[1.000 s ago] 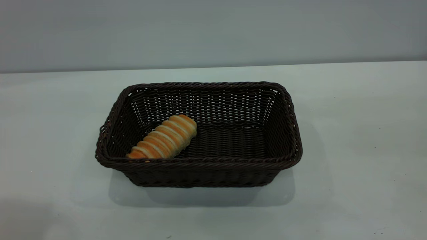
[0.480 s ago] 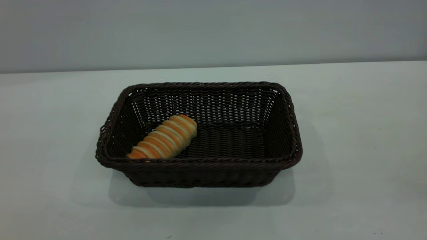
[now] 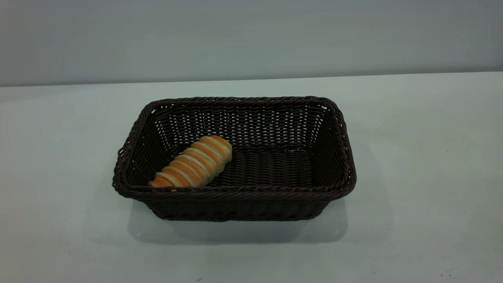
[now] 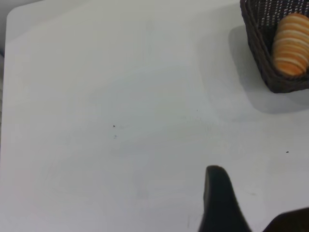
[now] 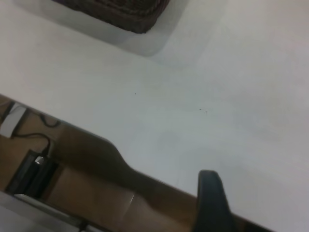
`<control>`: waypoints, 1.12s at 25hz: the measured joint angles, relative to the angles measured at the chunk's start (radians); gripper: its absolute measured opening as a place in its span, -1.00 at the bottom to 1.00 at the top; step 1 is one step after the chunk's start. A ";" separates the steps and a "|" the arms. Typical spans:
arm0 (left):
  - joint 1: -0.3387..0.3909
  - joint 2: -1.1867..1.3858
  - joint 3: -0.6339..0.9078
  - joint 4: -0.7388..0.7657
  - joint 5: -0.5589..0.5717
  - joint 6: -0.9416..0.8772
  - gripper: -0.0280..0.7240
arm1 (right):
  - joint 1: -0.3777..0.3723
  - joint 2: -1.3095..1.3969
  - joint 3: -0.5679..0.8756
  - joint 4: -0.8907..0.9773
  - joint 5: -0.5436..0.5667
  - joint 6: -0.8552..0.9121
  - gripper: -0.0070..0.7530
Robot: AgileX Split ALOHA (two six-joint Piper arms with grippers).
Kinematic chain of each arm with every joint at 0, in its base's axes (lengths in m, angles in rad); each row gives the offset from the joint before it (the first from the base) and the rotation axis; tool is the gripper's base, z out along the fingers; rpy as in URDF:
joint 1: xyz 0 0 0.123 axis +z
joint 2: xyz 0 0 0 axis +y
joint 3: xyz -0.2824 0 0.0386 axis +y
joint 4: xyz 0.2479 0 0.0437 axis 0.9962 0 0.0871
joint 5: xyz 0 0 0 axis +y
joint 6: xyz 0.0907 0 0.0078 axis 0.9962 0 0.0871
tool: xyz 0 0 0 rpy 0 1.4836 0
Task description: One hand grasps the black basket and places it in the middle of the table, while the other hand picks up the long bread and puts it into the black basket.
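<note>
Nothing moved, long bread [image 3: 193,162] inside black basket [image 3: 251,193], mid-table [image 3: 424,157]

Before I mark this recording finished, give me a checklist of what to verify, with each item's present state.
1. The long bread lies inside the black basket: ok.
2. Basket sits flat, mid table: ok.
3. Bread wholly below the rim, nothing hanging over: ok.
4. No arm over the basket in the exterior view: ok.
5. Left gripper off to the side above bare table, holding nothing: ok.
6. Right gripper near the table's edge; fingers: cannot tell.
</note>
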 joint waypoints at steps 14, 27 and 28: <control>0.000 -0.061 0.058 -0.008 0.041 -0.003 0.36 | 0.000 -0.006 0.094 -0.094 -0.094 0.032 0.36; 0.000 -0.071 0.134 -0.092 0.059 -0.048 0.36 | 0.000 -0.006 0.094 -0.096 -0.095 0.036 0.36; 0.000 -0.071 0.140 -0.092 0.056 -0.048 0.36 | 0.000 -0.006 0.094 -0.096 -0.095 0.036 0.36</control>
